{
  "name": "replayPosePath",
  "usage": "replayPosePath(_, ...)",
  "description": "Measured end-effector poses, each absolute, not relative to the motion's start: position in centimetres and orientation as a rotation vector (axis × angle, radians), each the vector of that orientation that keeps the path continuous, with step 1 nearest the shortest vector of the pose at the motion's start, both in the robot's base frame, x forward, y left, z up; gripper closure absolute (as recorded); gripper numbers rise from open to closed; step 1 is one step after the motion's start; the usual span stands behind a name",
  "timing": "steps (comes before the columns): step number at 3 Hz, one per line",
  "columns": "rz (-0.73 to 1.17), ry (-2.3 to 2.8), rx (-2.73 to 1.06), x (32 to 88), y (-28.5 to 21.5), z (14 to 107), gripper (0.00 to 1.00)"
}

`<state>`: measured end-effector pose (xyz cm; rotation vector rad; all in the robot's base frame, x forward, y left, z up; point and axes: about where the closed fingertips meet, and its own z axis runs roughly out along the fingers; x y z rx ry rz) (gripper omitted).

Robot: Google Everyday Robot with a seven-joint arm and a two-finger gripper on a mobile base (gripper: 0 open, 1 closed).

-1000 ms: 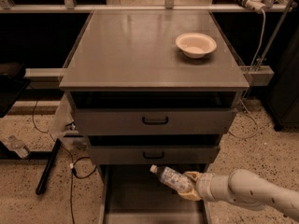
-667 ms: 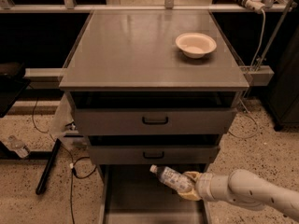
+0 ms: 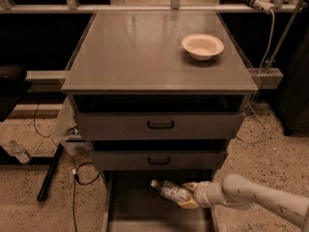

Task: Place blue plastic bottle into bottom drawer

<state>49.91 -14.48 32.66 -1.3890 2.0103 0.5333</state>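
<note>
Down at the foot of the cabinet (image 3: 159, 124), the bottom drawer (image 3: 140, 211) stands pulled out. Up on the counter (image 3: 135, 47) sits a pale bowl (image 3: 203, 46), back right. My gripper (image 3: 187, 197) hangs over the drawer's right side, jaws clamped on the blue plastic bottle (image 3: 168, 190), which is tilted with its white cap pointing left.

Tool (image 3: 189, 197) grips bottle (image 3: 169, 191) — over bottom drawer (image 3: 139, 210).

Cabinet top (image 3: 145, 52) glares; gripper (image 3: 187, 195) holds blue plastic bottle (image 3: 169, 190) over dim bottom drawer (image 3: 140, 208).
</note>
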Motion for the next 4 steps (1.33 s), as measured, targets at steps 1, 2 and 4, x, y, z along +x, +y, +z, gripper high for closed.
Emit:
replayPosePath(1, 0.589, 1.991, -1.4, 51.4, -14.2, 25.9, 1.0)
replayPosePath(2, 0.609, 1.948, -1.394, 52.2, -13.9, 20.8, 1.0)
replayPosePath(4, 0.562, 1.943, -1.462, 53.1, -13.9, 13.1, 1.0)
